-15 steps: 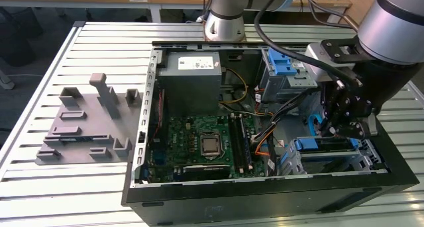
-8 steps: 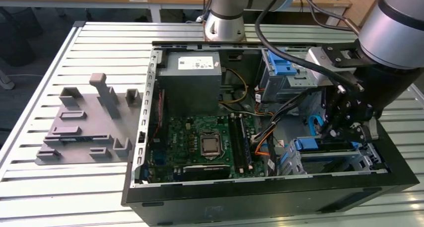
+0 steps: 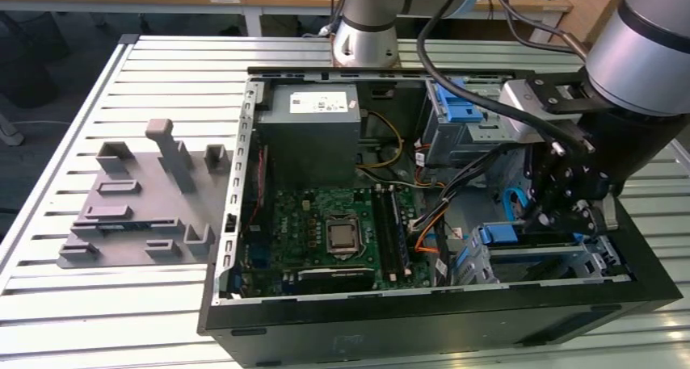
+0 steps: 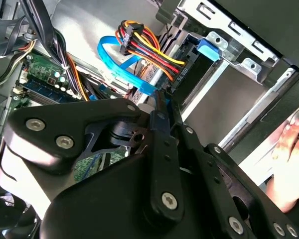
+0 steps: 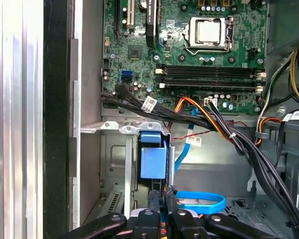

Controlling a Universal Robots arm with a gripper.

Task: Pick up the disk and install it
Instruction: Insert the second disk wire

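Gripper [image 5: 162,196] sits low inside the open computer case [image 3: 431,320], fingers nearly closed on the blue-framed disk [image 5: 153,160], which stands just ahead of the fingertips in the metal drive bay [image 5: 117,164].

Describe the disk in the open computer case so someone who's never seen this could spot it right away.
Find the open computer case on the slatted table. At its front corner on the exterior view's right, below the gripper, sits a metal drive cage. The disk stands in it; its bright blue plastic carrier sets it apart from the grey metal around.
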